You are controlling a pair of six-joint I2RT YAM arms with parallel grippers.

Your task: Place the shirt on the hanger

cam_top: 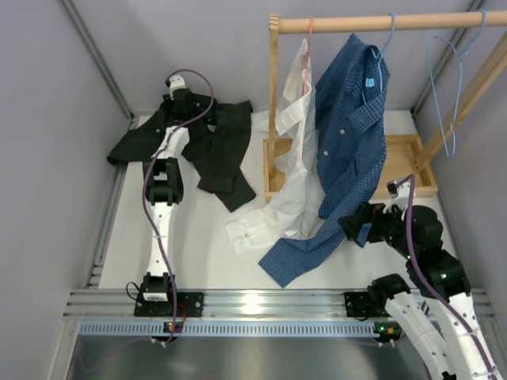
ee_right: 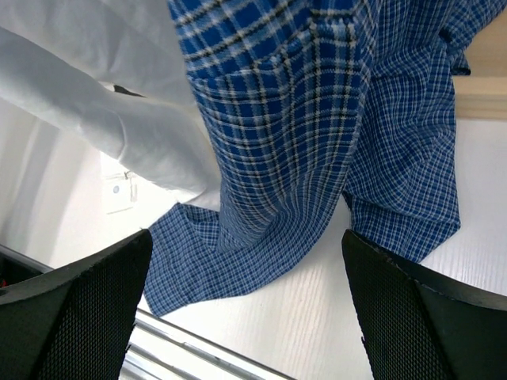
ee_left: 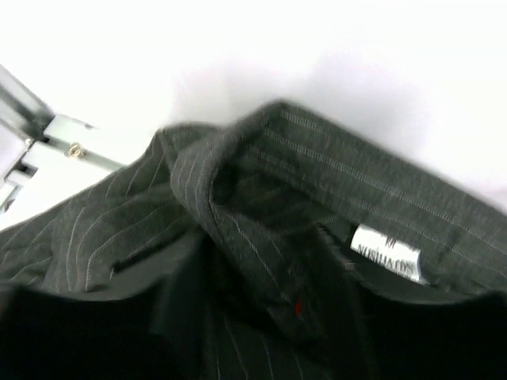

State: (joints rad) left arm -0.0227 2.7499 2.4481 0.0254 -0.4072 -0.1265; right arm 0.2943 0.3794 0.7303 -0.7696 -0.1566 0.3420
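Note:
The shirt (cam_top: pixel 218 146) looks black and lies crumpled at the back left of the table. My left gripper (cam_top: pixel 181 101) is down on its collar end. In the left wrist view the collar (ee_left: pixel 317 182) with a white label (ee_left: pixel 388 257) fills the frame. My left gripper (ee_left: pixel 253 324) seems open, dark fingers either side of the collar cloth, though the view is blurred. The thin light-blue hanger (cam_top: pixel 455 119) hangs empty at the right end of the wooden rod (cam_top: pixel 412 21). My right gripper (cam_top: pixel 354 224) (ee_right: pixel 245 261) is open and empty, well above the table by the blue checked shirt's hem.
A blue checked shirt (cam_top: pixel 348 119) (ee_right: pixel 317 119) hangs from the rod on its own light-blue hanger. A white shirt (cam_top: pixel 289 158) (ee_right: pixel 103 87) hangs on a pink hanger (cam_top: pixel 310 32). Both trail onto the table. The rack's wooden base tray (cam_top: pixel 412 162) stands at the back right.

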